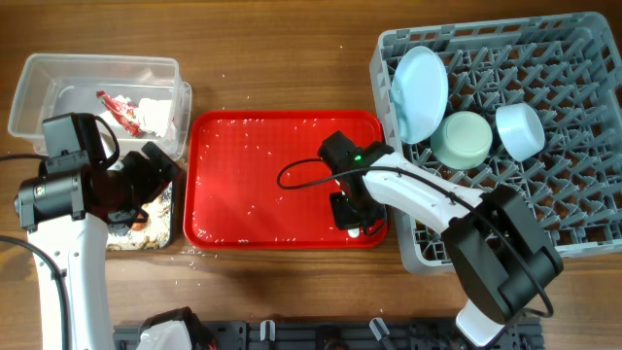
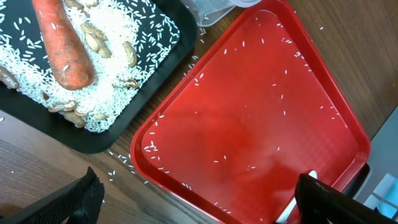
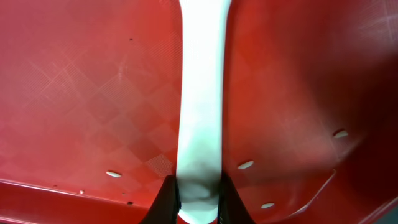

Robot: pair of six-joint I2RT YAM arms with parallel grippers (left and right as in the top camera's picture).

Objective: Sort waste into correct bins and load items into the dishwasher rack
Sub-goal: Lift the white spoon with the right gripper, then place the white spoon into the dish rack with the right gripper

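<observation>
My overhead feed is filled edge to edge by a wooden counter [image 1: 292, 58]. It is medium brown, and its grain runs from 9 o'clock to 3 o'clock in long pale and dark streaks. Along the edge at 6 o'clock a dark strip [image 1: 292, 337] with black fittings borders the wood. The light is even and soft, and the shadows on the boards are faint and short. On the left wrist feed I see the counter [image 2: 367, 43] at 1 o'clock, warm and bright. The patch at 8 o'clock looks darker and redder.
</observation>
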